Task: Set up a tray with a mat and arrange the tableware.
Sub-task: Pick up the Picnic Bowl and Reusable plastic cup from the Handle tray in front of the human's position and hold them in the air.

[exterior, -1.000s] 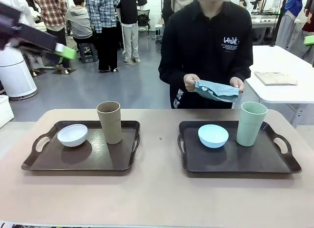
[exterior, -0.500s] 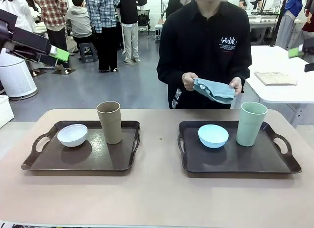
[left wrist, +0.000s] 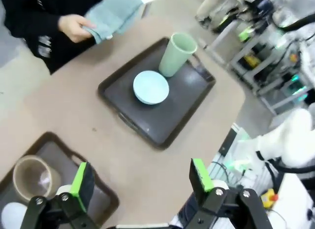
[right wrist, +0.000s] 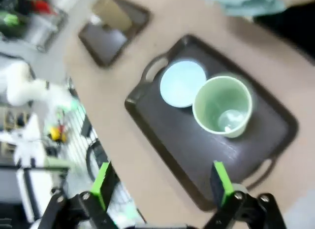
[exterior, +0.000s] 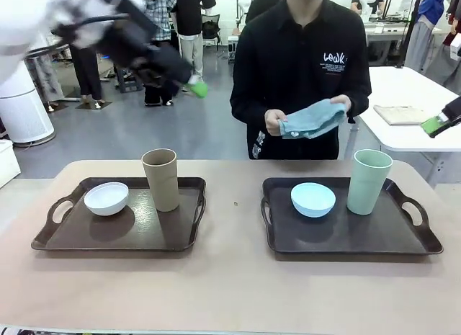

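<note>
Tan table [exterior: 230, 292] — dark left tray [exterior: 108, 238] and dark right tray [exterior: 346, 238], well apart

Grey floor [exterior: 209, 133] runs back into a busy workshop — people [exterior: 194, 14] stand at the far end. A white table [exterior: 410, 83] at right holds a folded cloth [exterior: 405, 115]; a white drum [exterior: 23, 112] stands left.

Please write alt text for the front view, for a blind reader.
On a table, the left tray holds a white bowl and a tan cup; the right tray holds a light blue bowl and a pale green cup. Behind, a person holds a blue cloth.
</note>
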{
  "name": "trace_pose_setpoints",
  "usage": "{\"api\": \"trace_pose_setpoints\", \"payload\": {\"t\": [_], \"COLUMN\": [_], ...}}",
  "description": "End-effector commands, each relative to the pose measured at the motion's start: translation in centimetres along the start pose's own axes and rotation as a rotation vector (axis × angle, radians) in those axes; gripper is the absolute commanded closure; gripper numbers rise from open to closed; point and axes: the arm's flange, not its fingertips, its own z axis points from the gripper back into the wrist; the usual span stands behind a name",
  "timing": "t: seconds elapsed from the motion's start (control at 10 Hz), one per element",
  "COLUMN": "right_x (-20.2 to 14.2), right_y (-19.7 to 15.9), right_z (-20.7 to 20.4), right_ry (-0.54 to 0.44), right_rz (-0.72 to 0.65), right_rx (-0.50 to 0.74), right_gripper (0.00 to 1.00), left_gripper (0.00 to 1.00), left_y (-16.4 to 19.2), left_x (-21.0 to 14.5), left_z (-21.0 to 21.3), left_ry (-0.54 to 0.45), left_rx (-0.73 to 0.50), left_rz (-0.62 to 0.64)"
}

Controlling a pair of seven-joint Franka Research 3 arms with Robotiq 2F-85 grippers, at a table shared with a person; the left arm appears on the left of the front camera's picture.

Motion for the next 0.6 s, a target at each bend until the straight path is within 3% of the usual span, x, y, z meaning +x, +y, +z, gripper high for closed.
{"api": "trace_pose_setpoints", "payload": {"t": [0.0,0.1,0.4,0.5], "right_x": [1.8,0.0,1.0,2.1], "right_y": [-2.1,0.0,-1.2,-3.9], "right_z": [2.0,0.0,0.8,1.0], "right_ry": [-0.028,0.000,0.025,0.120], "right_rz": [0.131,0.000,0.061,0.452], "right_rx": [0.037,0.000,0.018,0.274], "right_gripper": [0.00,0.00,0.00,0.00], "left_gripper": [0.00,0.00,0.00,0.00], "left_y": [0.0,0.0,0.0,0.2], "left_x": [5.6,0.0,0.0,2.1], "left_z": [-3.5,0.0,0.0,-1.5], "left_ry": [0.026,0.000,0.000,0.010], "left_rx": [0.034,0.000,0.000,0.012], "left_rz": [0.058,0.000,0.000,0.019]}}
